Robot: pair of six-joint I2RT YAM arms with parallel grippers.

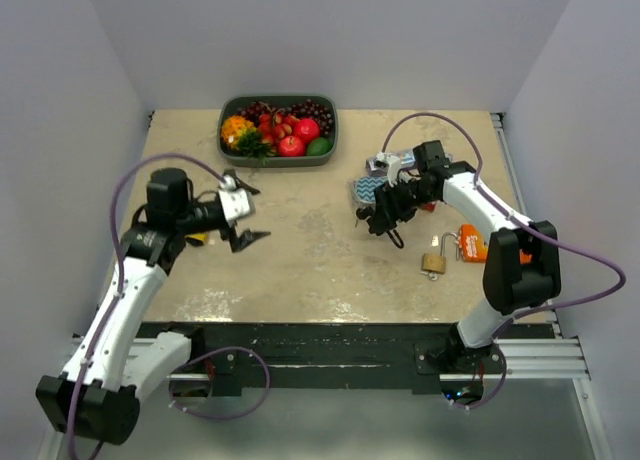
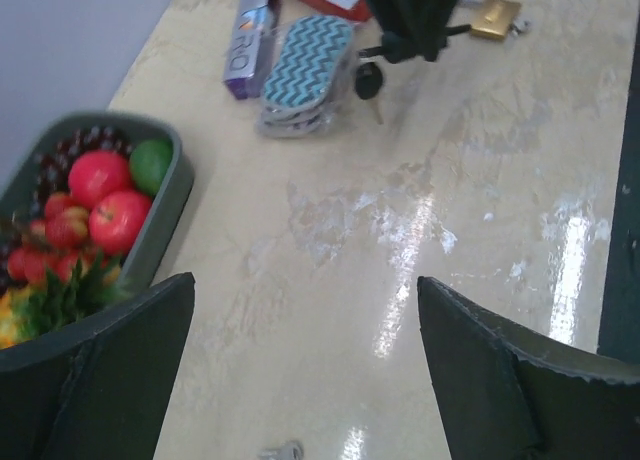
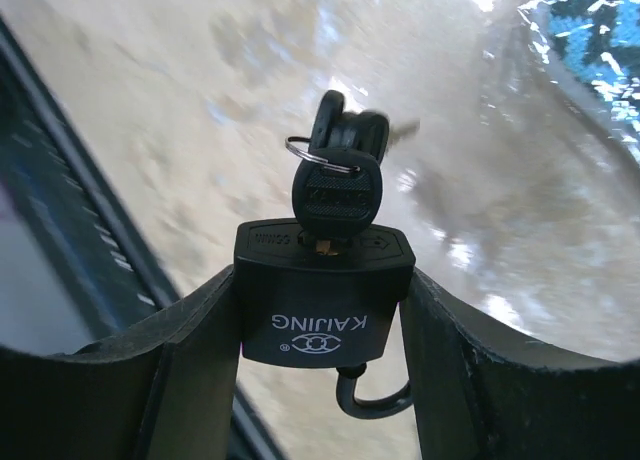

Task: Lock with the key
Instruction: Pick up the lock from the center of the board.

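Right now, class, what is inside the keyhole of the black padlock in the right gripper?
A black-headed key sits in the keyhole, carrying a ring with a second key. Its blade is hidden inside the padlock.

The black padlock (image 3: 320, 295) has white lettering and a black-headed key (image 3: 337, 192), the second padlock (image 1: 433, 263) is brass-yellow, the pouch (image 2: 305, 65) is teal-and-white zigzag, the bowl (image 2: 170, 210) is dark green holding red apples (image 2: 100, 195) and a green lime (image 2: 152, 163), and the table (image 1: 300, 270) is mottled beige.
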